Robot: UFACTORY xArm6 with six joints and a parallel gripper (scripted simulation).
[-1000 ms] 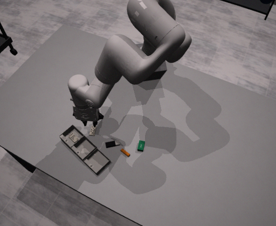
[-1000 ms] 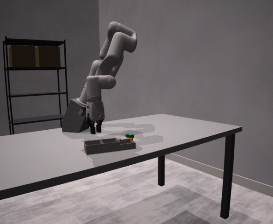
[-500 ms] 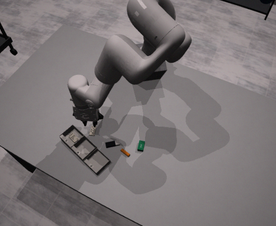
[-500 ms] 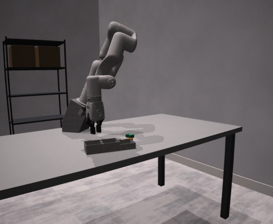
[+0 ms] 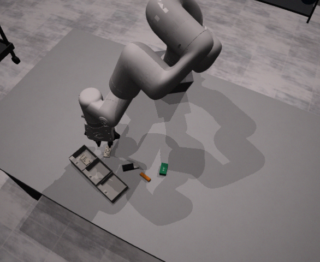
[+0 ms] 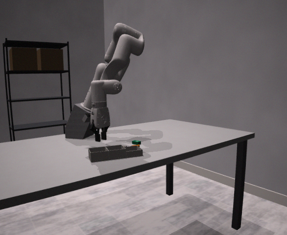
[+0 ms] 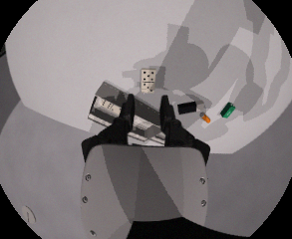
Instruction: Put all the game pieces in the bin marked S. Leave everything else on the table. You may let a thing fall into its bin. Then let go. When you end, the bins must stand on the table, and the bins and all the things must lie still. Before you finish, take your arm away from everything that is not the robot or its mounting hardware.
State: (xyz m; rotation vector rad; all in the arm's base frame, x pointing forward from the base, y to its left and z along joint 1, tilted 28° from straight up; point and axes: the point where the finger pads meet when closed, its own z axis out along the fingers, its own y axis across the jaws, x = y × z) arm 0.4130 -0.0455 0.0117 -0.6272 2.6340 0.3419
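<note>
A white domino [image 5: 107, 151] [image 7: 147, 79] lies flat on the table just beyond the dark three-compartment bin tray [image 5: 90, 178] [image 6: 113, 154] [image 7: 101, 108]. A second white domino [image 5: 84, 160] lies inside the tray's end compartment, the one nearest the gripper. I cannot read the bin marks. My gripper [image 5: 104, 144] [image 6: 100, 137] [image 7: 147, 102] hangs a little above the table, over the loose domino and the tray's end. Its fingers stand partly apart with nothing between them.
A black flat object [image 5: 128, 167] [image 7: 187, 107], a small orange piece [image 5: 144, 176] [image 7: 205, 119] and a green block [image 5: 163, 168] [image 6: 136, 142] [image 7: 228, 111] lie on the table to the right of the tray. The table's front edge runs close in front of the tray.
</note>
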